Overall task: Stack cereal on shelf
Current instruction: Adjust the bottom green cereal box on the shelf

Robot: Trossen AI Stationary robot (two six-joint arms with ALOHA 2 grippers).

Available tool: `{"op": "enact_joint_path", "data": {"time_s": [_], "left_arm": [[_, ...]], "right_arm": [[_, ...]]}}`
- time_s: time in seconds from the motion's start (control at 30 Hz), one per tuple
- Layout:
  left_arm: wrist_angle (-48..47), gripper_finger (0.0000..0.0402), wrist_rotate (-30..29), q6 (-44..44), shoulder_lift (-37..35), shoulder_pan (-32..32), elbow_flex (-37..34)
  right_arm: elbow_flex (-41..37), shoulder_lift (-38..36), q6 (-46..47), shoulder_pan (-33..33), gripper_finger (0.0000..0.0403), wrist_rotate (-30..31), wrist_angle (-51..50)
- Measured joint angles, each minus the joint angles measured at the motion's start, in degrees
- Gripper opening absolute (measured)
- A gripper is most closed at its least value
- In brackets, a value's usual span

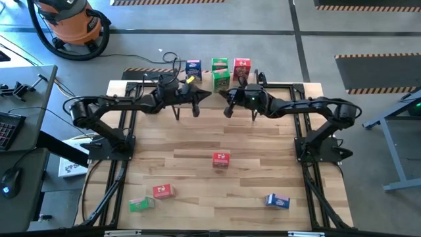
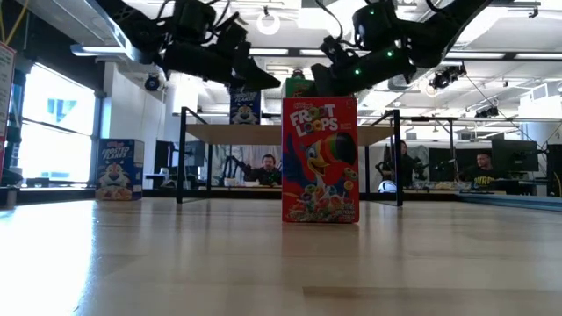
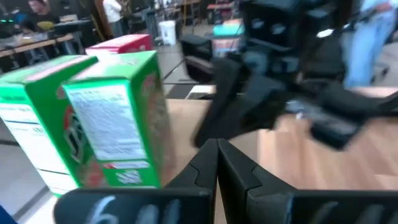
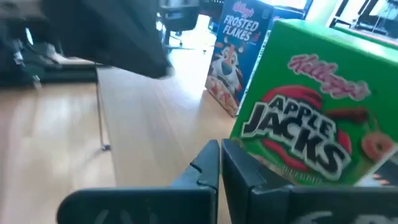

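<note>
both grippers, left and right, hang pressed together and empty just before the shelf. four boxes stand there; a red box lies well in front of them. light, stiff cardboard: pinch its narrow sides gently.

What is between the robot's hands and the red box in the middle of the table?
Nothing visible. The red box stands alone on bare table. The left gripper and right gripper, both shut, hover at the far end by the shelf, with only open wood between them and the box.
</note>
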Motion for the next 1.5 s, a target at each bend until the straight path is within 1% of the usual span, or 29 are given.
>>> {"op": "enact_joint_path", "data": {"time_s": [0.1,0.23,0.33,0.5,0.87,1.07,1.2,1.3,1.4,1.43,1.47,1.5], "left_arm": [[3.34,0.0000,0.14,-1.47,-1.74,-0.16,-3.10],[3.66,0.0000,0.02,-2.22,-4.06,-0.10,-5.60],[3.59,0.0000,-0.01,-2.25,-5.17,-0.10,-6.27],[3.46,0.0000,-0.07,-2.20,-5.07,-0.10,-6.36],[3.23,0.0000,-0.10,-2.22,-5.05,-0.10,-6.36],[3.23,0.0000,-0.10,-2.22,-5.05,-0.10,-6.36],[4.56,0.0000,0.30,-2.25,-5.06,-0.10,-7.27],[7.94,0.0000,0.36,-2.86,-5.05,-0.11,-9.61],[10.13,0.0000,0.43,-4.04,-5.05,-0.12,-11.48],[10.24,0.0000,0.45,-4.37,-5.05,-0.12,-11.83],[10.53,0.0000,0.45,-4.74,-5.05,-0.12,-12.12],[10.57,0.0000,0.45,-4.85,-5.05,-0.12,-12.24]], "right_arm": [[2.64,1.43,-2.15,-0.70,0.0000,0.49,-2.90],[6.39,3.99,-4.00,-1.40,0.0000,-0.39,-7.49],[8.62,5.58,-4.86,-1.59,0.0000,-0.41,-8.83],[10.95,7.42,-5.03,-1.68,0.0000,-0.55,-8.96],[11.73,7.76,-4.72,-3.06,0.0000,-0.58,-8.44],[11.73,7.63,-4.77,-3.19,0.0000,-1.84,-7.76],[11.73,3.67,-5.01,-0.95,0.0000,-3.19,-12.92],[11.77,-1.63,-4.74,1.55,0.0000,-4.27,-21.09],[11.77,-6.25,-2.16,4.21,0.0000,-5.41,-31.10],[11.69,-7.60,-1.40,4.94,0.0000,-5.19,-34.39],[11.50,-8.63,-0.30,5.64,0.0000,-3.62,-36.53],[11.25,-9.43,0.96,6.15,0.0000,-0.71,-37.97]]}}
